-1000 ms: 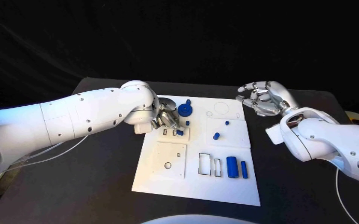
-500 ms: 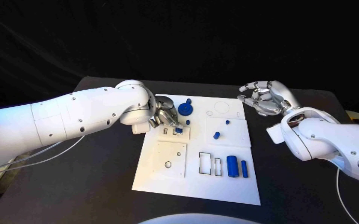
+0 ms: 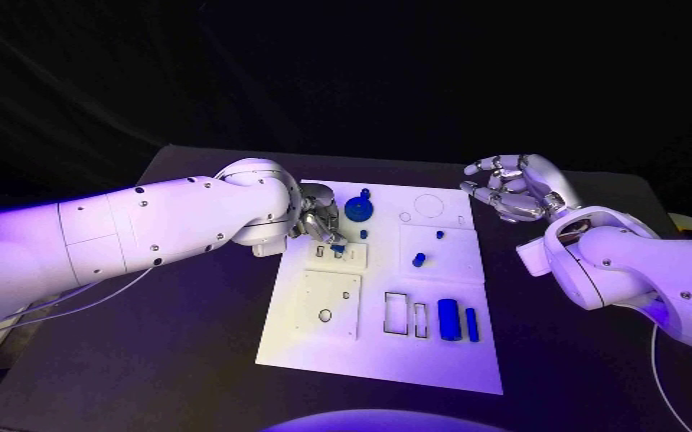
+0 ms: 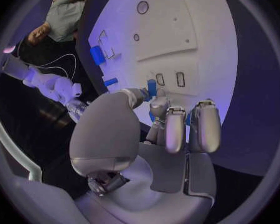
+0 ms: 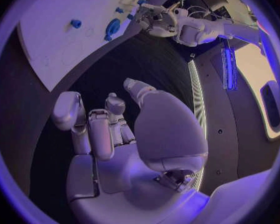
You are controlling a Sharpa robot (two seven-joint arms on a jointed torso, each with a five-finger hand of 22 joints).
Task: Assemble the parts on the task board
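Well apart: right hand (image 3: 508, 188), task board (image 3: 378, 352).

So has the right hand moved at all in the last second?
No real move. The right hand hovers off the task board's far right corner, just as before, fingers curled and holding nothing; the slight upward drift matches the whole picture's shift.

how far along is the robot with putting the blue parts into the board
Early, it seems. Already standing upright on the task board: a small blue peg and a round blue disc. In hand: the left robot hand pinches a small blue part over the slots at the board's left. Left: two blue bars lying beside empty rectangular outlines. The right robot hand hovers off the board, holding nothing.
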